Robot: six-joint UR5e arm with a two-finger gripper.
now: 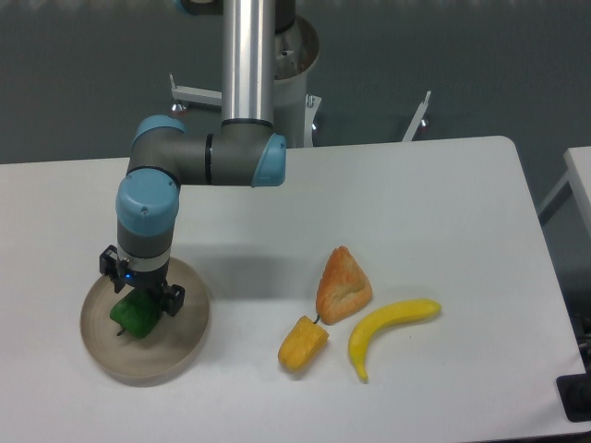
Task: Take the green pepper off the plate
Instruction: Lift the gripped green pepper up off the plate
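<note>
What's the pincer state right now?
Pincer: down over the green pepper on the plate, fingers either side of it. Open or closed on it cannot be told from this view.

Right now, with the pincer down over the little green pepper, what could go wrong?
The glossy, lumpy green toy pepper might slip out of the pincer if only its top edge gets pinched; the view does not show how much of it sits between the fingers. The pepper lies near the middle of the round beige plate, and a squeeze could push it out or drag the plate along.
</note>
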